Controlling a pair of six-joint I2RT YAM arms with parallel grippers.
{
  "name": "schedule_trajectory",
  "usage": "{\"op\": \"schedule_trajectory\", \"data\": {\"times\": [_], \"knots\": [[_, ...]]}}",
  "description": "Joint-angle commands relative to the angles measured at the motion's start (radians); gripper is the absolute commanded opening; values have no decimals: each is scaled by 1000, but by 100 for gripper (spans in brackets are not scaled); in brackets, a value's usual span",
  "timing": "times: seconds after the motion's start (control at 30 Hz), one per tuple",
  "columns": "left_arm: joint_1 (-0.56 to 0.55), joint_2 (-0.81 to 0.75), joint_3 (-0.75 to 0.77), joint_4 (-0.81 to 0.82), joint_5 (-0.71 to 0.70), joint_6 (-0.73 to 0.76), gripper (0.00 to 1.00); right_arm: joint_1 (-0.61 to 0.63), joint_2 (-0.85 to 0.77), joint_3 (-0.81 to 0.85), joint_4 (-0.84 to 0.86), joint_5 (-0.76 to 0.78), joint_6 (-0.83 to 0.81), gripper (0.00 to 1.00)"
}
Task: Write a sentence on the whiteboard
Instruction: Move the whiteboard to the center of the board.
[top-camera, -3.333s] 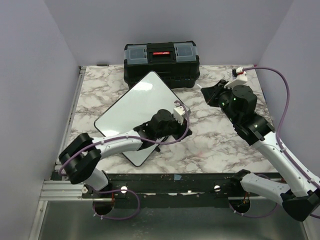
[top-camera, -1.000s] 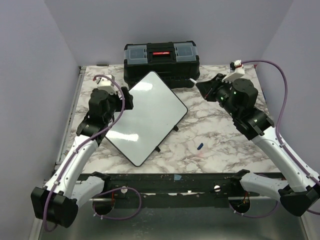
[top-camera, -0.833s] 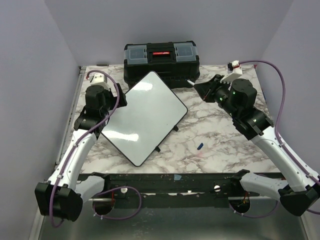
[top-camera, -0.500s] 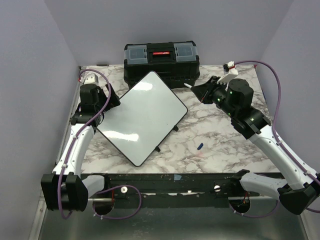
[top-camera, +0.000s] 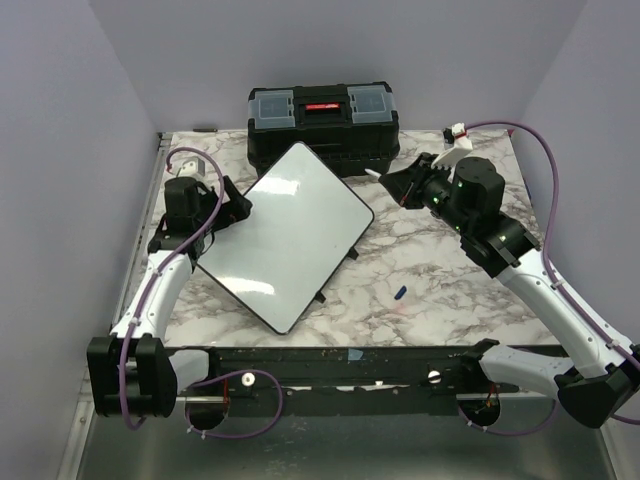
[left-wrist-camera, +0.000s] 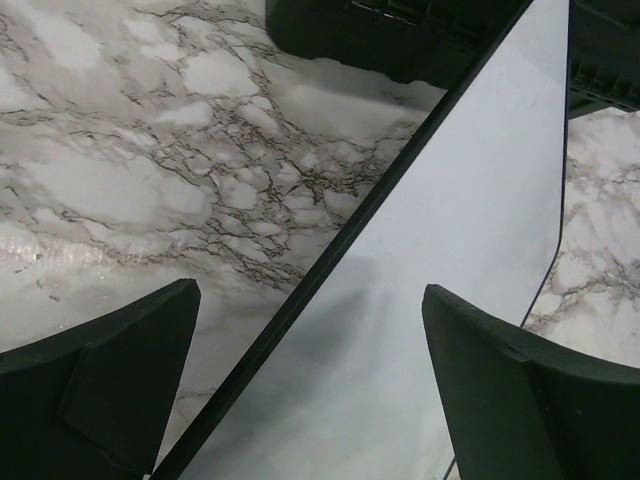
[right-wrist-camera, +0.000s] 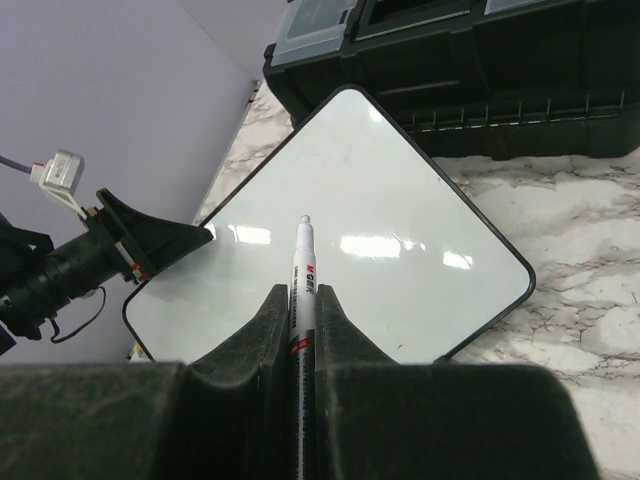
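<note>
As seen from above, found whiteboard (top-camera: 285, 235) propped at a slant on marble worktop (top-camera: 440, 270), turned cornerwise like a diamond, far corner just in front of black toolbox (top-camera: 322, 125) at back. Noted board face glossy white with glare patches. Saw 2 small black feet (top-camera: 320, 297) poking out under near-right edge.

Logged left tool (top-camera: 236, 198) at board's left edge, jaws spread wide, holding nothing. From left wrist, saw 2 fingers (left-wrist-camera: 110, 370) straddling black frame: 1 over bare marble, other over white face. Contact with board: cannot tell.

Logged right tool (top-camera: 400, 182) off board's right side, near toolbox's right end, raised over worktop. Found jaws pinched nearly shut on marker (right-wrist-camera: 303, 262), white barrel gripped lengthwise between fingers, tip projecting forward. From right wrist, saw tip aimed at board's middle; from above, placed tip short of board's right edge, not touching.

Noted small blue item (top-camera: 399, 292) lying on marble right of board, well apart from both tools.
</note>
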Motion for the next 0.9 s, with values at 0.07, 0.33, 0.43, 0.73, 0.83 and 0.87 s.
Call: {"op": "schedule_trajectory", "data": {"times": [0.07,0.33,0.43,0.73,0.83,0.87], "knots": [[-45,-5,-51,67,141,-41,93,-5,-2,-18,12,-17,-3,1],[-165,41,-41,154,186,-41,88,-4,-12,-30,9,-14,-8,1],[-222,65,-43,189,190,-51,86,-4,-16,-36,7,-14,-7,1],[-316,173,-2,323,266,-86,81,-4,-29,-45,-3,26,-18,1],[-345,206,41,329,265,-91,80,-4,-34,-46,-6,33,-22,1],[-355,217,61,325,265,-92,80,-6,-36,-47,-8,37,-24,1]]}}
